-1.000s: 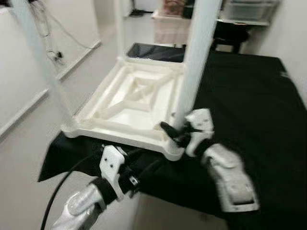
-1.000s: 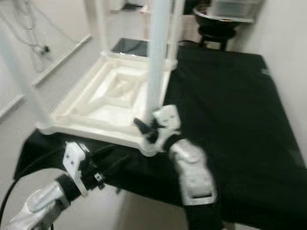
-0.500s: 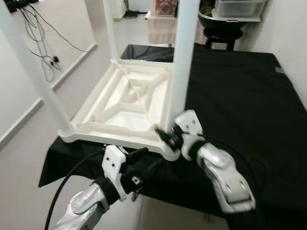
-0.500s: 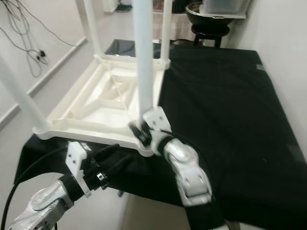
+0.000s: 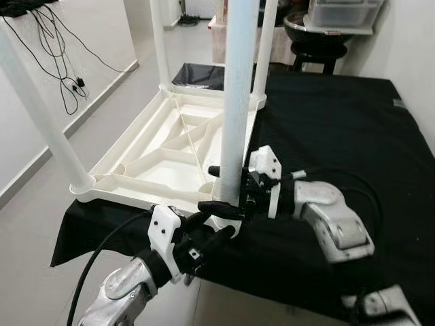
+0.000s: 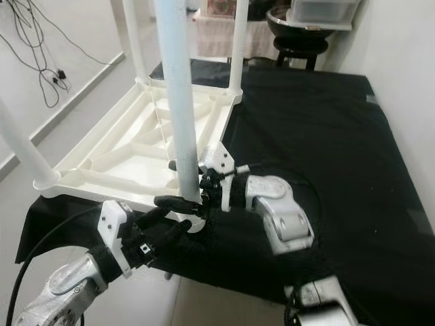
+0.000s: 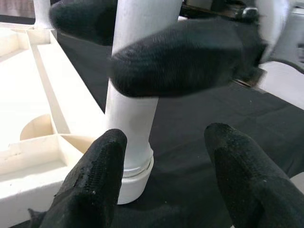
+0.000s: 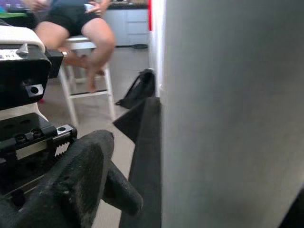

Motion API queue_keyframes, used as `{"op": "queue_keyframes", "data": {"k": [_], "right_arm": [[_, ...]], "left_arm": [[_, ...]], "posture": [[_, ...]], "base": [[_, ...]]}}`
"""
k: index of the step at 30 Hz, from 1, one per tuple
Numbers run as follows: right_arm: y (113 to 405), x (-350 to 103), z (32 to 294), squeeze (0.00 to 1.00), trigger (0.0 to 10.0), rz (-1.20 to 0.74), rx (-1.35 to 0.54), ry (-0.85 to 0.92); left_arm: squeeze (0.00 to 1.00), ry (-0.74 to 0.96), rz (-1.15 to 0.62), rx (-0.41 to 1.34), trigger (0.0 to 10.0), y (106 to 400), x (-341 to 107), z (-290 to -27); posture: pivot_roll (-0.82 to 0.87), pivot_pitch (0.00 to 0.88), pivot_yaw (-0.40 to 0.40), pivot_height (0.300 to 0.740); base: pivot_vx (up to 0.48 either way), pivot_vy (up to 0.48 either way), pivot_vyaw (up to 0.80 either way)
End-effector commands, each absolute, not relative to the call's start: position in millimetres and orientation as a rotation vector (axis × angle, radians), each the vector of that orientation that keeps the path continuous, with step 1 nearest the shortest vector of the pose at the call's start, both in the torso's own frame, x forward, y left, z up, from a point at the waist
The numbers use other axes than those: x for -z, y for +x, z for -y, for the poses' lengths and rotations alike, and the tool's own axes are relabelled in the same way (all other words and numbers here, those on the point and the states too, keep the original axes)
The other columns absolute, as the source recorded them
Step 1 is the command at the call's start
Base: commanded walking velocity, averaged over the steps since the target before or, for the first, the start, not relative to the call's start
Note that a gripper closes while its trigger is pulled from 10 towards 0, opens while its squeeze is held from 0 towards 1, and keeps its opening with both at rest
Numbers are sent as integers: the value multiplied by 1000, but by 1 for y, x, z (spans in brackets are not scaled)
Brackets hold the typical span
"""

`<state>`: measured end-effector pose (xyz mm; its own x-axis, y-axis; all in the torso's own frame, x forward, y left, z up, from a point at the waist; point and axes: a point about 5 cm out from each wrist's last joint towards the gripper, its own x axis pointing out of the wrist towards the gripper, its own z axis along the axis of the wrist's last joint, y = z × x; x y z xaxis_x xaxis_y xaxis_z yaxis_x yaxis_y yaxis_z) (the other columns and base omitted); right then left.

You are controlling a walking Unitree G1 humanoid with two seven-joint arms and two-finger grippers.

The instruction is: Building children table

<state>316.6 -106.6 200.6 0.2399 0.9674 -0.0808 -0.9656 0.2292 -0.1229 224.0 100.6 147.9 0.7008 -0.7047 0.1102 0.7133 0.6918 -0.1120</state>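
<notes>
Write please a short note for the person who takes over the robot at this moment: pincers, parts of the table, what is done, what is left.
Right pincer: its fingers lie on either side of the near right leg, low down by the socket; a firm clamp cannot be confirmed.
Left pincer: open, just below that corner, holding nothing.
Table top: upside down on the black cloth, its near left corner hanging past the cloth's edge.
Done: four legs stand in the corner sockets.
Left: probably seat or tighten this leg, check the others, then turn the table upright.
A person sits on a stool nearby.
</notes>
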Motion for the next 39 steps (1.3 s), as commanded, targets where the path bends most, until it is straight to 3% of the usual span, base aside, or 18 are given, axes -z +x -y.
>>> {"op": "queue_keyframes", "data": {"k": [1, 11, 14, 17, 19, 20, 21, 22, 24, 36, 37, 39], "right_arm": [[320, -197, 105, 0, 0, -10, -1389, -139], [325, -190, 122, 0, 0, -46, -1332, -155], [302, -172, 127, 0, 0, -83, -1143, -133], [302, -172, 127, 0, 0, -83, -1143, -133], [297, -166, 123, 0, 0, -94, -1042, -120], [292, -157, 115, 0, 0, -95, -828, -216], [292, -157, 115, 0, 0, -95, -828, -216], [295, -152, 115, 0, 0, -118, -658, -172], [298, -148, 114, 0, 0, -136, -566, -200], [303, -150, 115, 0, 0, -138, -472, -198], [304, -153, 114, 0, 10000, -128, -486, -163], [304, -153, 114, 0, 10000, -128, -486, -163]], "left_arm": [[0, -146, 58, 787, 10000, 223, -146, -101], [0, -151, 65, 781, 10000, 223, -147, -103], [0, -155, 70, 777, 10000, 222, -149, -105], [0, -155, 70, 777, 10000, 222, -149, -105], [0, -156, 70, 777, 10000, 222, -149, -106], [0, -156, 71, 778, 10000, 222, -150, -107], [0, -156, 71, 778, 10000, 222, -150, -107], [0, -156, 70, 778, 10000, 223, -149, -108], [0, -157, 70, 783, 10000, 224, -149, -108], [0, -159, 82, 749, 10000, 227, -149, -110], [0, -159, 81, 751, 10000, 228, -149, -110], [0, -159, 81, 751, 10000, 228, -149, -110]], "posture": [[-16, 49, -23, 740], [-25, 69, -27, 740], [-44, 92, -27, 740], [-44, 92, -27, 740], [-44, 98, -30, 740], [-46, 111, -21, 740], [-46, 111, -21, 740], [-74, 96, -1, 740], [-40, 99, -23, 740], [-50, 87, -18, 740], [-49, 83, -15, 740], [-49, 83, -15, 740]], "base": [[0, 0, 0], [0, 0, 0], [0, 0, 0], [0, 0, 0], [0, 0, 0], [0, 0, 0], [0, 0, 0], [0, 0, 0], [0, 0, 0], [0, 0, 0], [0, 0, 0], [0, 0, 0]]}}
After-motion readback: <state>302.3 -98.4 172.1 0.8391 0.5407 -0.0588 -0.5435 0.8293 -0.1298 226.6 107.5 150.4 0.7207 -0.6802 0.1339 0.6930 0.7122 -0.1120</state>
